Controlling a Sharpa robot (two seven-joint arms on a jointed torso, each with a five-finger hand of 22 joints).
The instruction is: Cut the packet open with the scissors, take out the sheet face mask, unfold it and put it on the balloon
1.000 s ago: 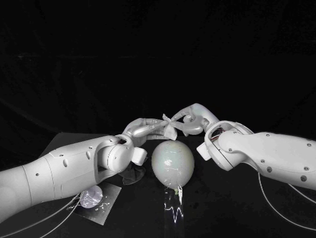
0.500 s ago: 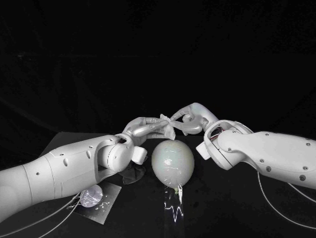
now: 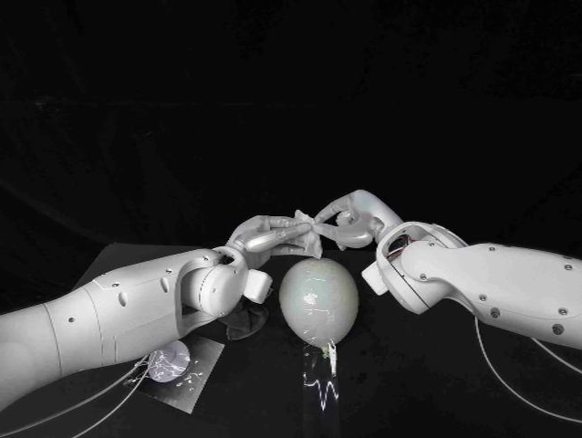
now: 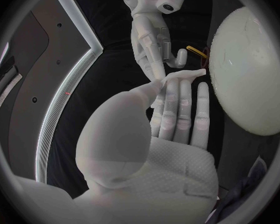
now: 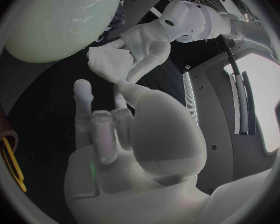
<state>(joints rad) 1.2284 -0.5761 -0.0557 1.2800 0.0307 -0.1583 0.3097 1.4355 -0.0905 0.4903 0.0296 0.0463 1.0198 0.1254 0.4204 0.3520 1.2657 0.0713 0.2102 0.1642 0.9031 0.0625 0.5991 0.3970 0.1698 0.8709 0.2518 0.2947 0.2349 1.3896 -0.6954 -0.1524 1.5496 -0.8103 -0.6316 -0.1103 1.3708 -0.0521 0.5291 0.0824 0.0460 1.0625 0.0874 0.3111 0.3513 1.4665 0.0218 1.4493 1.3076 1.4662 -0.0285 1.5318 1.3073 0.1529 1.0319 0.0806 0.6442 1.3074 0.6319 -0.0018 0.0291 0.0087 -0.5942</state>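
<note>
The white sheet mask [image 3: 307, 241] hangs crumpled above the table, behind the top of the pale balloon [image 3: 317, 297]. My left hand [image 3: 267, 235] pinches the mask from the left. My right hand [image 3: 352, 219] meets it from the right, fingertips on its upper edge. In the left wrist view my left hand [image 4: 174, 117] holds the mask [image 4: 185, 75] at its fingertips, with the right hand [image 4: 151, 40] reaching in and the balloon [image 4: 249, 69] beside. In the right wrist view my right hand [image 5: 112, 129] reaches up to the mask [image 5: 110, 60], which the left hand [image 5: 147, 44] grips.
The cut silver packet [image 3: 183, 367] lies flat on the table under my left forearm. Yellow-handled scissors [image 5: 9, 160] stand in a brown cup near my right hand, also seen as the scissors [image 4: 196, 51] past the balloon. The balloon's knotted neck [image 3: 326, 351] points toward me.
The mask's raised corner still stands up and the sheet is bunched about as large as before between the two hands. The fingertips have drawn slightly closer; arms and balloon have stayed put.
</note>
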